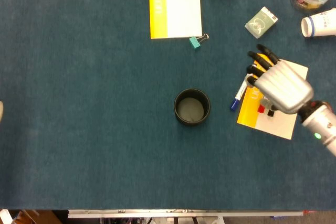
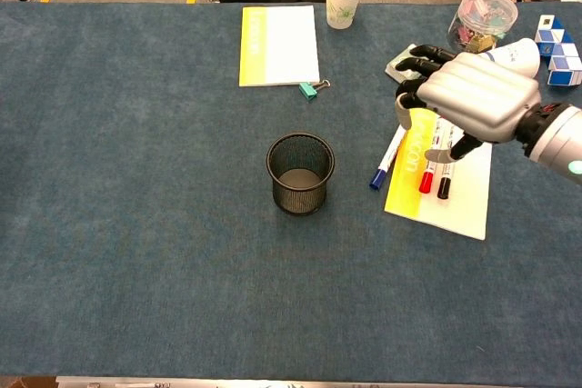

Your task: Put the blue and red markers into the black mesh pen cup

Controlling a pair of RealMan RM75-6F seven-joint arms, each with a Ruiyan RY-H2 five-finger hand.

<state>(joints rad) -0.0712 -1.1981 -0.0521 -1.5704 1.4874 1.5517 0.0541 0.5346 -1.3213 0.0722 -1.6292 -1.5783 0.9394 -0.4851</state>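
Right hand spread over the markers, holding nothing.

From the head view, we see the right hand (image 1: 280, 84), fingers apart and empty, above the yellow-edged notebook (image 1: 286, 121), covering most of the red marker (image 1: 261, 108); the blue marker (image 1: 238, 96) lies beside it, the black mesh pen cup (image 1: 191, 107) standing apart to its left. From the chest view, we see the same hand (image 2: 468, 94) hovering over blue marker (image 2: 384, 163) and red marker (image 2: 426, 176), the cup (image 2: 300, 173) upright. Only a sliver of the left hand (image 1: 1, 111) shows; we cannot tell its state.
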